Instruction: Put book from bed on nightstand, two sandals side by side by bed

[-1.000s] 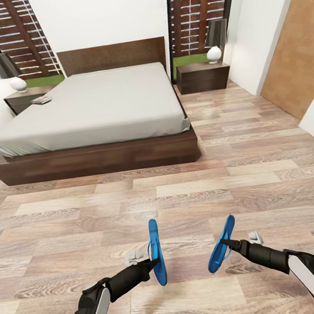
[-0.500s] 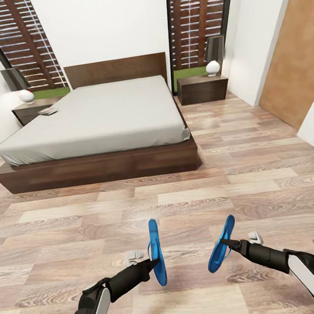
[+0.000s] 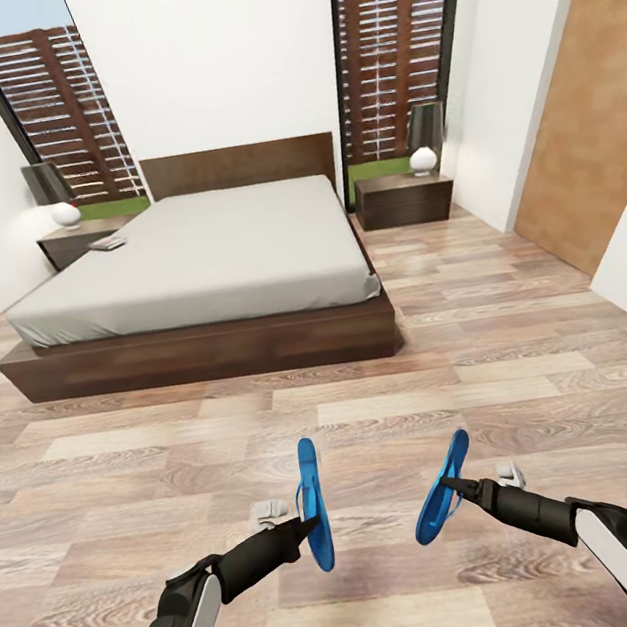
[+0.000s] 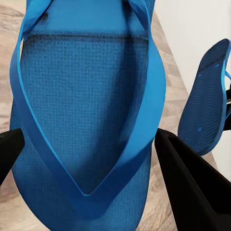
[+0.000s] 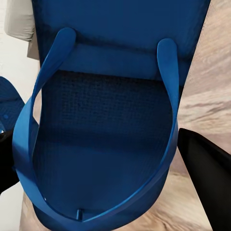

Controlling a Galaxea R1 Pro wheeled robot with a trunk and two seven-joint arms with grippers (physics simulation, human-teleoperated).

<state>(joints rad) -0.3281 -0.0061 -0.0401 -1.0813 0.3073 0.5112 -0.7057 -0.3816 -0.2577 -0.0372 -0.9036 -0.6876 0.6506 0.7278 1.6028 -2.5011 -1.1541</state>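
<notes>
Farther off than before at 12 o'clock sits the dark-framed, grey-mattressed bed (image 3: 196, 271). Left gripper (image 3: 305, 528) is clamped on one bright blue flip-flop (image 3: 312, 504); right gripper (image 3: 454, 487) is clamped on the other blue flip-flop (image 3: 442, 487).

A: What's in the bg?
B: Two table lamps w/ dark shades, white round bases. Left lamp (image 3: 54, 196) near the left wall, right lamp (image 3: 424, 137) by the right window.
A: Windows?
B: Two tall dark-framed ones. Left window (image 3: 49, 112), right window (image 3: 402, 51); brown slatted fence outside both, grass strip at the bottom, sky up top.
A: Other?
B: Brown wooden door (image 3: 582, 124) on the right wall, shut. White wall (image 3: 212, 56) btw the windows.
</notes>
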